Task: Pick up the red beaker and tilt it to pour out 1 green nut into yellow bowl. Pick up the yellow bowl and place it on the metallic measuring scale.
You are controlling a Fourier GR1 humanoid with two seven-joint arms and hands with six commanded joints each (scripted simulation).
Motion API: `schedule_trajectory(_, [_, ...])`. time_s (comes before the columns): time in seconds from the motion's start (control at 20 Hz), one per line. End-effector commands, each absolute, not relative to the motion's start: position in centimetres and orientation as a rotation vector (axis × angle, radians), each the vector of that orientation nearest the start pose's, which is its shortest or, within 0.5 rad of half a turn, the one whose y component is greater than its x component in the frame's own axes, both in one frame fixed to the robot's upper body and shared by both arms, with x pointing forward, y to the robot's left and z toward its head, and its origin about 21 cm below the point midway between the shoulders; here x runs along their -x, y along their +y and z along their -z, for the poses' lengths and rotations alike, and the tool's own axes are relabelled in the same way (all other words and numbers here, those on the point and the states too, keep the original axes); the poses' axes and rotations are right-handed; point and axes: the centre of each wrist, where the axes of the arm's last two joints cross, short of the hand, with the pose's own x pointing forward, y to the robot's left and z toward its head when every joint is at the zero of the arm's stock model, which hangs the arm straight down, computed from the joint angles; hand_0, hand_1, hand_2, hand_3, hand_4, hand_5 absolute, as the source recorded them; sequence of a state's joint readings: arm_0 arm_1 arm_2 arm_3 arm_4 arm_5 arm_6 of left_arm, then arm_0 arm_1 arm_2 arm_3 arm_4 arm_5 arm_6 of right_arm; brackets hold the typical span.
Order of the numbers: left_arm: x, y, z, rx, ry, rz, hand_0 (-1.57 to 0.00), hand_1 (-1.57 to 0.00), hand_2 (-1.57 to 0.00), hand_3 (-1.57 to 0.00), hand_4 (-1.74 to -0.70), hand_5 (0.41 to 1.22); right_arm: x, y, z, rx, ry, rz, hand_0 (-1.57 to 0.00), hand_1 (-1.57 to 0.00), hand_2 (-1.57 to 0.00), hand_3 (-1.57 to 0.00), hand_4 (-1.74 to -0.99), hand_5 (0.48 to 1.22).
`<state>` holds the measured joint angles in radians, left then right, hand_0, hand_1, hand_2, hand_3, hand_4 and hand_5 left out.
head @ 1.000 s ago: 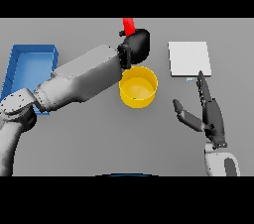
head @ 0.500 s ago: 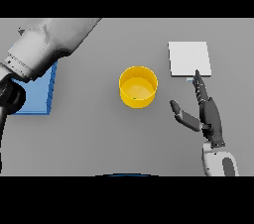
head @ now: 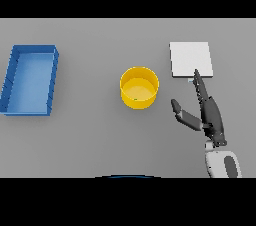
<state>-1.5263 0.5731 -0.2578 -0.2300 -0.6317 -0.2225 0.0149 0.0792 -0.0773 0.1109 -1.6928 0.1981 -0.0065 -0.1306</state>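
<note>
The yellow bowl (head: pixel 139 87) stands upright in the middle of the table, with a small green nut (head: pixel 135 100) lying inside near its front wall. To the bowl's right and a little nearer, my right hand (head: pixel 210 113) is open, fingers straight and pointing away from me, thumb spread toward the bowl. Its fingertips reach the front edge of the metallic measuring scale (head: pixel 190 59), a pale square plate at the back right. Neither the red beaker nor my left hand shows in the head view.
A blue rectangular tray (head: pixel 11 83) lies at the left side of the table, well apart from the bowl.
My left arm, which held the red beaker above the bowl, has swung off to the left and out of view with it. The right hand has hardly moved.
</note>
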Motion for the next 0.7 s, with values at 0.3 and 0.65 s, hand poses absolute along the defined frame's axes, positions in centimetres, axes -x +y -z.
schedule_trajectory(0.3, [-47.0, 33.0, -22.1, -0.914, -1.186, 0.527, -1.57, -1.57, -1.57, -1.57, -1.74, 1.221, -23.2, -22.6, -1.2, 0.112, -1.742, -0.306, 0.0, 0.0, 0.0, 0.0, -1.138, 0.648])
schedule_trajectory(0.65, [-41.9, 34.5, -12.8, -0.792, -1.152, 0.327, -1.57, -1.57, -1.57, -1.57, -1.74, 1.221, -22.6, -22.9, -1.0, 0.114, -1.764, -0.316, 0.0, 0.0, 0.0, 0.0, -1.159, 0.677])
